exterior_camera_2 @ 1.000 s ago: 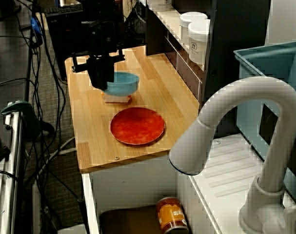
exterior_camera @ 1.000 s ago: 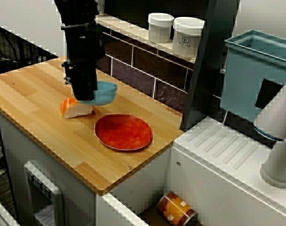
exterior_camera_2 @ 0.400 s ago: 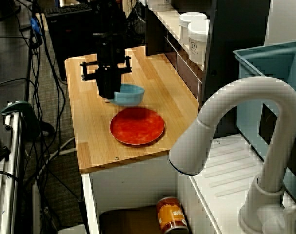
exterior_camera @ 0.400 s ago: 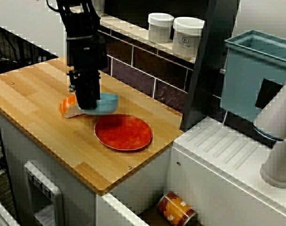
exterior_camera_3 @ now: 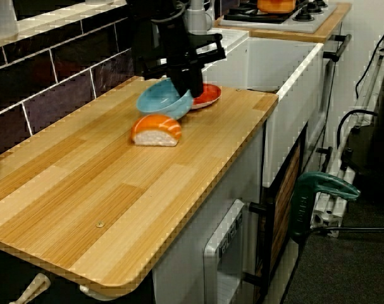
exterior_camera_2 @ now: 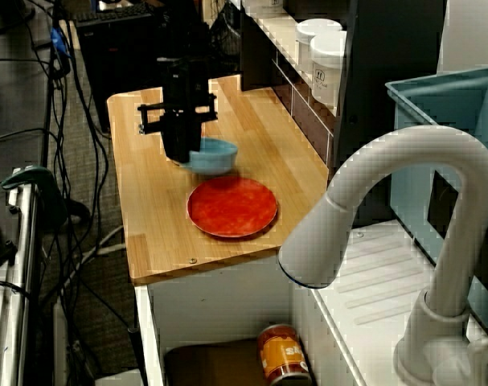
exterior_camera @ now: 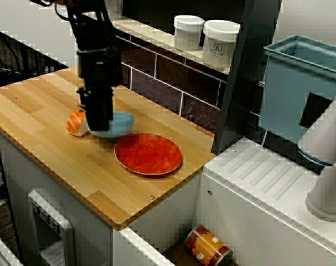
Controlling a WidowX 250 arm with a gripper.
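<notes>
On the wooden counter (exterior_camera: 40, 111), the black gripper (exterior_camera: 99, 123) came down at a slant from above w/ its fingers pinched on the rim of the blue bowl (exterior_camera: 117, 124). A rim grip fits, since the thin wall is the only edge narrow enough to take; presumably one finger sat inside and one outside, tho the arm hid that.

The low view along the counter showed the bowl (exterior_camera_3: 162, 100) tilted, likely bc it was held by one side only, at the gripper (exterior_camera_3: 192, 88). Whether its base touched the wood couldn't be told.

The bowl sat near the back-middle of the counter, btw two things. An orange-and-white sushi piece (exterior_camera_3: 157, 130) lay flat just beside it, prob. touching, on the side away from the sink. The red plate (exterior_camera: 148, 154) lay flat on the other side, its rim right at the bowl's edge. The view past the tap gave the same order: gripper (exterior_camera_2: 179, 151), bowl (exterior_camera_2: 217, 155), plate (exterior_camera_2: 231, 207).

Well apart were two white jars (exterior_camera: 220, 43) on the ledge, a blue bin (exterior_camera: 300, 83), the tap (exterior_camera_2: 372, 209) and a can (exterior_camera: 206, 246) down below.
</notes>
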